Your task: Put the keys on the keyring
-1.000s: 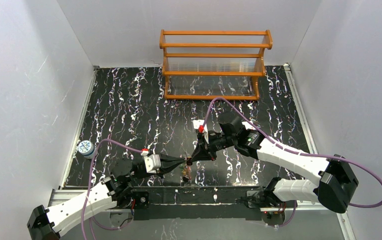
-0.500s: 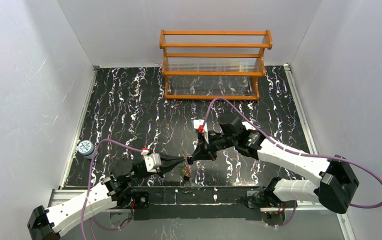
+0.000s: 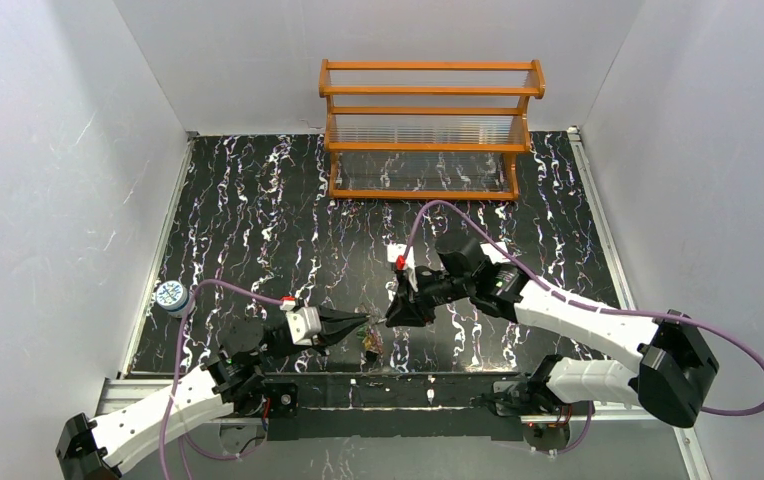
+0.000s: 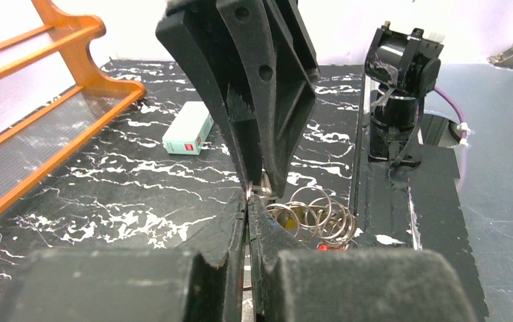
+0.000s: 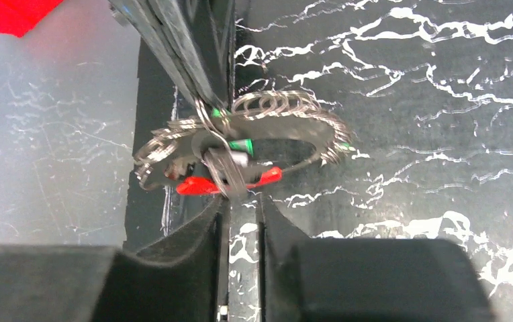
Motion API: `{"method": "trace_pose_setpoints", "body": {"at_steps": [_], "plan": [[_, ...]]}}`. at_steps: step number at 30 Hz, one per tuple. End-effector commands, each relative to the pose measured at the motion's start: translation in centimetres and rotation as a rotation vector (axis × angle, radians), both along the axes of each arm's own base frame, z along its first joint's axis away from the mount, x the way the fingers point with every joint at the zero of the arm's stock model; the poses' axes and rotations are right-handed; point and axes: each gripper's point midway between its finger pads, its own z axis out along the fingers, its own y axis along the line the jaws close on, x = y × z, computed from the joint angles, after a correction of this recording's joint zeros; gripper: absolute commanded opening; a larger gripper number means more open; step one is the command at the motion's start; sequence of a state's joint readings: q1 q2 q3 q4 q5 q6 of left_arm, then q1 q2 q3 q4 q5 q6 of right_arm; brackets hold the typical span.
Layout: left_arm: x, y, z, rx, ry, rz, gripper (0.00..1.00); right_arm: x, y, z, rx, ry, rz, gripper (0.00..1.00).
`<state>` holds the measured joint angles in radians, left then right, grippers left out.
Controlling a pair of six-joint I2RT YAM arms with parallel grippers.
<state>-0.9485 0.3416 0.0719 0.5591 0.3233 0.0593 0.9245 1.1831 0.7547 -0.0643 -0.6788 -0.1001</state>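
Observation:
The keyring (image 5: 197, 186) shows as red band pieces inside a tangle of metal rings (image 4: 314, 215), low over the table's near edge (image 3: 371, 345). Green key heads (image 5: 240, 144) sit among the rings, and a yellow bit (image 4: 289, 221) shows behind them. My left gripper (image 4: 249, 196) is shut on one thin metal ring of the bundle and comes in from the left (image 3: 363, 322). My right gripper (image 5: 242, 201) faces it from the right (image 3: 390, 318). Its fingers stand a narrow gap apart, with a ring just at their tips and nothing between the pads.
A wooden rack (image 3: 428, 130) stands at the back of the marbled table. A small white box (image 4: 188, 128) lies mid-table behind the grippers. A round blue-and-white object (image 3: 170, 296) sits at the left edge. The right arm's base (image 4: 401, 100) stands near the front edge.
The right gripper's jaws have parted slightly and it has drawn back a little to the right. The left gripper has stayed in place, still shut on the ring.

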Motion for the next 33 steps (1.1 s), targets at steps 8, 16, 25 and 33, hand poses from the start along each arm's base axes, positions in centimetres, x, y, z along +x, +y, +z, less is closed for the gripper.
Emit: {"method": "trace_pose_setpoints", "body": {"at_steps": [8, 16, 25, 33], "plan": [[-0.2, 0.1, 3.5, -0.098, -0.073, -0.003, 0.0, 0.4, -0.2, 5.6, 0.206, -0.163, -0.035, 0.57], [-0.4, -0.1, 3.3, -0.088, -0.063, -0.019, 0.0, 0.0, 1.6, 8.0, 0.291, -0.151, 0.053, 0.43], [-0.4, -0.2, 3.1, -0.086, -0.054, -0.025, 0.0, -0.6, 2.6, 7.5, 0.299, -0.098, 0.092, 0.41], [-0.5, -0.2, 3.0, -0.086, -0.051, -0.027, 0.0, -0.8, 3.0, 7.4, 0.307, -0.075, 0.081, 0.46]]}}
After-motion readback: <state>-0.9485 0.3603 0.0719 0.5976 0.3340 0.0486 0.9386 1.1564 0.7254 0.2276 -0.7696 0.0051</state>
